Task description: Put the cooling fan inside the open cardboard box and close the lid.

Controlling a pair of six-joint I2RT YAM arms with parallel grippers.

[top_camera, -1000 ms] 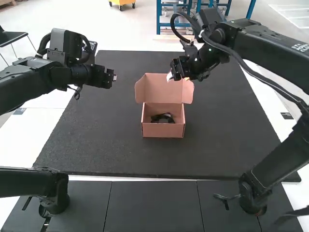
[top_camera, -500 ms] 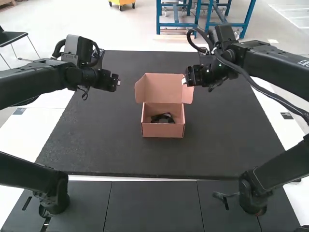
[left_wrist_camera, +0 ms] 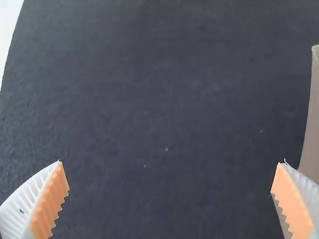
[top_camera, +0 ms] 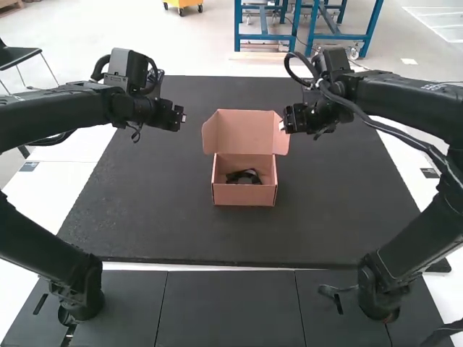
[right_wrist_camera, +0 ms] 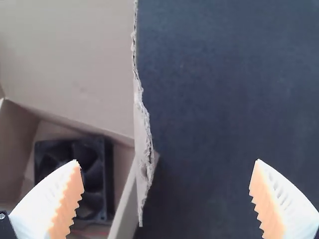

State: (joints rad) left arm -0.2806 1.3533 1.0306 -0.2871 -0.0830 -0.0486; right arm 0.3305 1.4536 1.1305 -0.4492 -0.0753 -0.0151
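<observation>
An open cardboard box stands mid-mat, its lid upright at the back with side flaps spread. The black cooling fan lies inside the box, and shows again as the fan in the right wrist view. My right gripper hovers at the lid's right flap, open, its white ribbed fingers straddling the flap's torn edge. Left of the lid, my left gripper is held above the mat, open and empty, with the box edge just in sight.
The black rubber mat covers the table, with bare mat all around the box. White table margins run along the left and right sides.
The left gripper has moved right and back, toward the lid's left flap. The right gripper has shifted right, from above the lid's top edge to beside its right flap.
</observation>
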